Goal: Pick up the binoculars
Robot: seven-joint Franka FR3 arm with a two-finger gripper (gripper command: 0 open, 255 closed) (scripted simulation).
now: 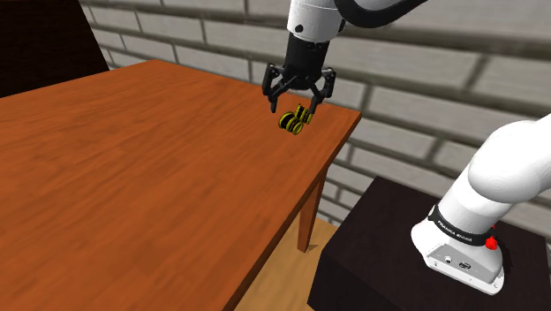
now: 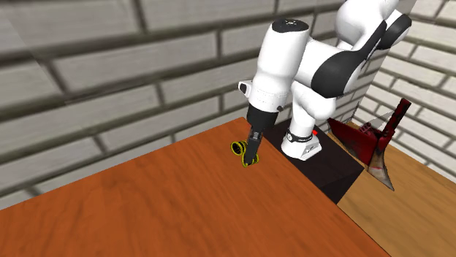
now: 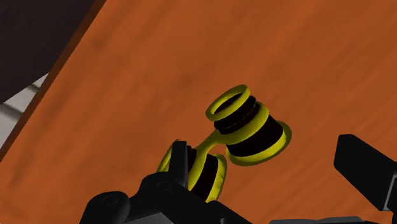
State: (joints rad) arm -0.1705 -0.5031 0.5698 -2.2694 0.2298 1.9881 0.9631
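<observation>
The gripper (image 1: 298,102) hangs wide open over the yellow-and-black binoculars (image 1: 294,121), lying near the wooden surface's (image 1: 132,177) far corner, so I'd centre both barrels between its fingers, lower fully, then close.

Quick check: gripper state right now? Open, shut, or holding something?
Gripper: open, fingers spread on either side of the yellow-and-black binoculars, one finger clearly apart from them, so nothing is held.
</observation>
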